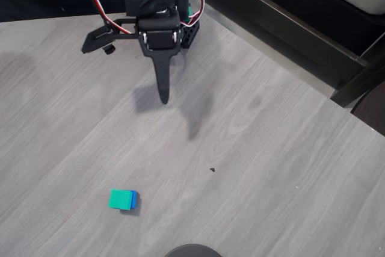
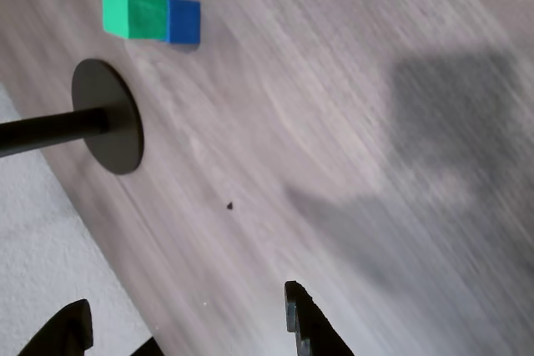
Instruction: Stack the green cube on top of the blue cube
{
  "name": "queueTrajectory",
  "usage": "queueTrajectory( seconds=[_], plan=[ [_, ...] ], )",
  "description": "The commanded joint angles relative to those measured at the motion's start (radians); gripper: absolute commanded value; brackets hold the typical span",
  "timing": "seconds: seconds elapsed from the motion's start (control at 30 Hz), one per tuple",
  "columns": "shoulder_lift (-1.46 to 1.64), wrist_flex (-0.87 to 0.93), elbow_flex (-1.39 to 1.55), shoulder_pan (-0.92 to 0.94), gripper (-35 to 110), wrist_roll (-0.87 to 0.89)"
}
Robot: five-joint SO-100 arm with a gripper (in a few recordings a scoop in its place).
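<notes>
In the overhead view the green cube (image 1: 120, 199) sits on the blue cube (image 1: 135, 197), whose edge peeks out on the right. They stand near the table's front, left of centre. The wrist view shows the same pair touching: green cube (image 2: 133, 12) and blue cube (image 2: 183, 21), at the top left. My gripper (image 1: 163, 89) hangs far back over the table, well away from the cubes, with nothing in it. Its jaws are spread wide in the wrist view, where my gripper (image 2: 183, 314) shows at the bottom edge.
A black round stand base with a pole (image 2: 108, 118) rests near the cubes, and its rim (image 1: 192, 250) shows at the overhead view's bottom edge. A dark frame (image 1: 289, 28) runs along the table's far right edge. A tiny dark speck (image 1: 212, 169) lies mid-table.
</notes>
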Motion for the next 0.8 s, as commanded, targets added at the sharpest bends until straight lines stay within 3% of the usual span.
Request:
queueTrajectory(
  seconds=[0.0, 0.2, 0.3, 0.43, 0.77],
  plan=[
    [0.097, -0.06, 0.12, -0.015, 33, -0.017],
    [0.413, -0.112, 0.411, -0.029, 27, -0.052],
    [0.411, -0.117, 0.459, -0.029, 23, -0.058],
    [0.411, -0.12, 0.528, -0.038, 0, -0.058],
    [0.411, -0.135, 0.623, -0.035, 0, -0.052]
  ],
)
